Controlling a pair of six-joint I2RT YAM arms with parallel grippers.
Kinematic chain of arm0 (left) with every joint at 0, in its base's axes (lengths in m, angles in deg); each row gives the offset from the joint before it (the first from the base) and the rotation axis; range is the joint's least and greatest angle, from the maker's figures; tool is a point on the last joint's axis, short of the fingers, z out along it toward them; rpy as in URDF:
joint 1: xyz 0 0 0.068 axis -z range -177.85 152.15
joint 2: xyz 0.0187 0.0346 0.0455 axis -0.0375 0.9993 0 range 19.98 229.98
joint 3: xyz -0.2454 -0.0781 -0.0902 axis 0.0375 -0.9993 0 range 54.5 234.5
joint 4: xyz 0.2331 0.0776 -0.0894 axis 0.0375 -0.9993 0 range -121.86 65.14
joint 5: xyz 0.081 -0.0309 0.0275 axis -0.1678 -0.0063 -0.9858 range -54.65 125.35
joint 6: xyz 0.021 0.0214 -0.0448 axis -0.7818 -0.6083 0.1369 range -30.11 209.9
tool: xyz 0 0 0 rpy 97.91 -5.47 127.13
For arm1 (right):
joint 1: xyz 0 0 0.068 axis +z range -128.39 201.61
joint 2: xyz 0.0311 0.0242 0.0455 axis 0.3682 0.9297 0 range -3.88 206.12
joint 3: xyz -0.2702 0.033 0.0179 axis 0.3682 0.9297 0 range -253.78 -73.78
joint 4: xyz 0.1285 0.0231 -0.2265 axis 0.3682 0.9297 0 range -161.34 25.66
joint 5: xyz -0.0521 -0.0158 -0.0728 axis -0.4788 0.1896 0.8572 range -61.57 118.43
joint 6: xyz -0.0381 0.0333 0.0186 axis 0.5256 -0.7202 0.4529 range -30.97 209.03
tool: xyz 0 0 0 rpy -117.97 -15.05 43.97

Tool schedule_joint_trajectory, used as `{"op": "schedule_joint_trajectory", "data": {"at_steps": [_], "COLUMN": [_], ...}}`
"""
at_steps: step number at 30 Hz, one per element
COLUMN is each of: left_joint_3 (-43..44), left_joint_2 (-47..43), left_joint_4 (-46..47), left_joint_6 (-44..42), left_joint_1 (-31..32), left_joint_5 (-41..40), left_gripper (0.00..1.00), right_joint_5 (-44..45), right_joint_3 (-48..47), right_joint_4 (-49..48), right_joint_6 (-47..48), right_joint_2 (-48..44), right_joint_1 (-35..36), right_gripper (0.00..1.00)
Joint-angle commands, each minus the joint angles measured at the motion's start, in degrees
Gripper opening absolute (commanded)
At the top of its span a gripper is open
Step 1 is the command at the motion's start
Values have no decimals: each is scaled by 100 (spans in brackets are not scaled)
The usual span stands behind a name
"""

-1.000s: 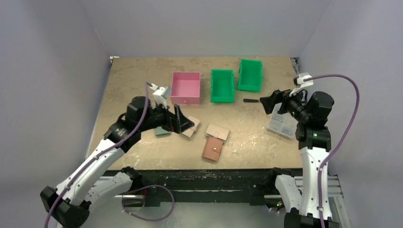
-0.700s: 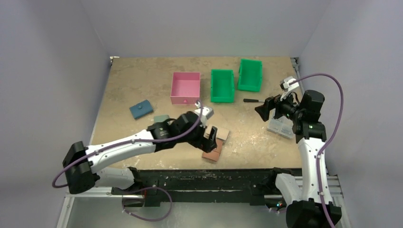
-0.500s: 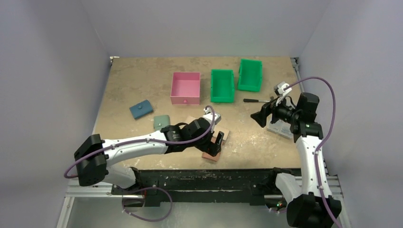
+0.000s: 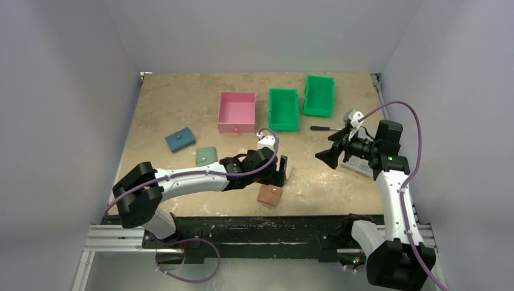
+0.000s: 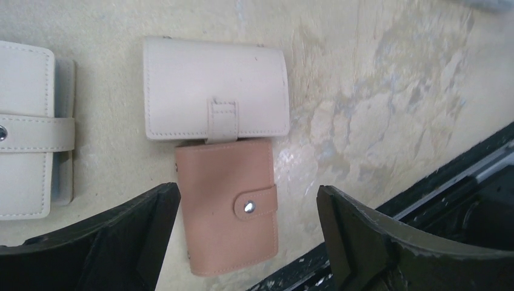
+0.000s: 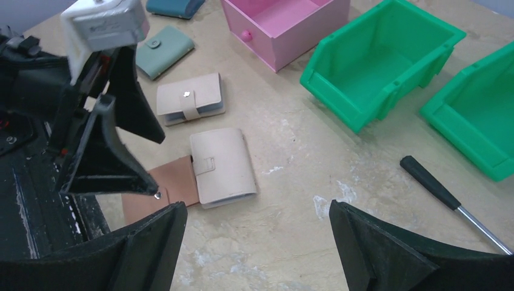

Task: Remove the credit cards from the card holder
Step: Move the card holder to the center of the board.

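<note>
Currently wide open on L gripper (image 5: pixel 247 193), nothing gripped. Still up above the table, not yet down around holder (image 5: pixel 227 209): both fingers in the air, well above it. Holder flat on table, closed, strap snapped, snap facing up, near front edge, approx mid-width. Far short edge touching beige wallet (image 5: pixel 215 91), w/ that wallet's strap tab reaching holder's edge. 2nd beige wallet (image 5: pixel 27 130) just beside the 1st, strap snapped too, on the side toward green wallet (image 4: pixel 206 155).

Also wide open on R gripper (image 6: pixel 257 209), empty, up off table on R side, aimed toward L gripper & the wallets. Clear case (image 4: pixel 354 166) on table below R wrist, partly hidden by arm. Tool (image 6: pixel 448 197) w/ black handle & metal shaft lying flat near it, toward the back.

Further out: green wallet beside L forearm, closed; blue wallet (image 4: pixel 180 140) beyond it toward L edge, closed as far as visible. At back: pink box (image 4: pixel 236 112), open top, knob on front; two green bins (image 4: pixel 283 109) side by side to its R, all well apart from holder.
</note>
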Motion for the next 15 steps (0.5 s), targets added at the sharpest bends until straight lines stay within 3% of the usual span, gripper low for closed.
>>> {"op": "schedule_joint_trajectory", "data": {"at_steps": [1, 5, 11, 15], "left_joint_3": [-243, -557, -350, -518], "left_joint_2": [-161, -369, -211, -243], "left_joint_4": [692, 817, -379, -464], "left_joint_6": [1027, 1142, 321, 179], "left_joint_1": [-397, -436, -187, -163], "left_joint_5": [39, 192, 116, 283], "left_gripper": [91, 87, 83, 83], "right_joint_5": [-322, -355, -329, -299], "right_joint_3": [-15, -35, -61, -52], "right_joint_4": [168, 300, 383, 400], "right_joint_6": [357, 523, 644, 669], "right_joint_2": [-9, 23, 64, 87], "right_joint_1": [-5, 20, 80, 131], "right_gripper": [99, 99, 99, 99]}}
